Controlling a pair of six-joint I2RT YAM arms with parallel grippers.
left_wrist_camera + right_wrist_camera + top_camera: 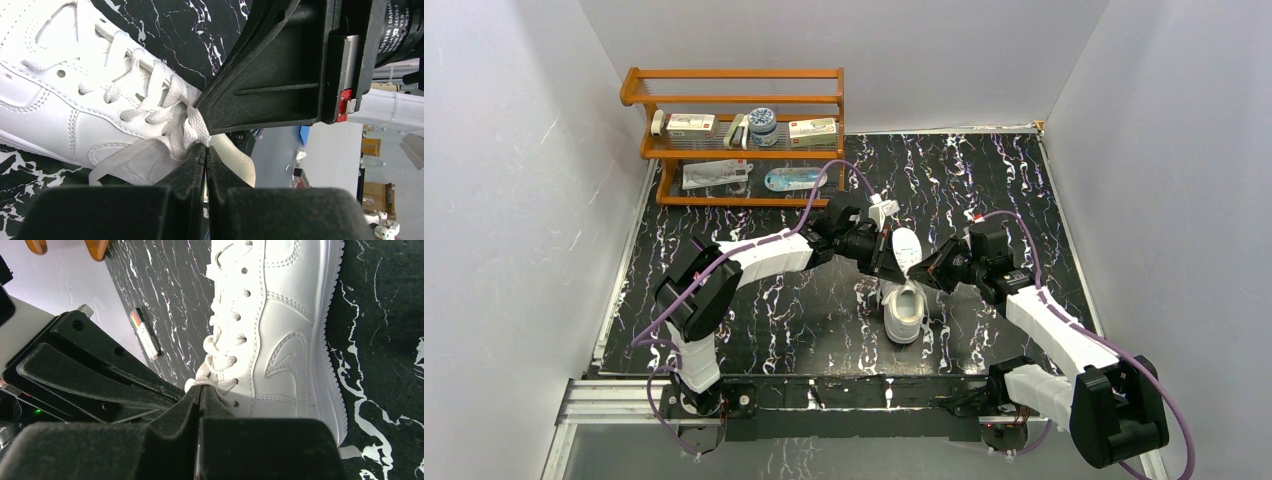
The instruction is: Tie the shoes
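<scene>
One all-white low-top sneaker (904, 315) lies midway on your black white-veined table (774, 310), long axis near-to-far, heel toward the arm bases. Your left claw (206, 150) and right claw (200, 390) each pinch tight on its flat white laces (195, 127) by the top eyelets.

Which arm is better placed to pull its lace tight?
Probably left: left gripper shut on a slack flat white lace; right gripper pinches lace close against the white leather sneaker.
</scene>
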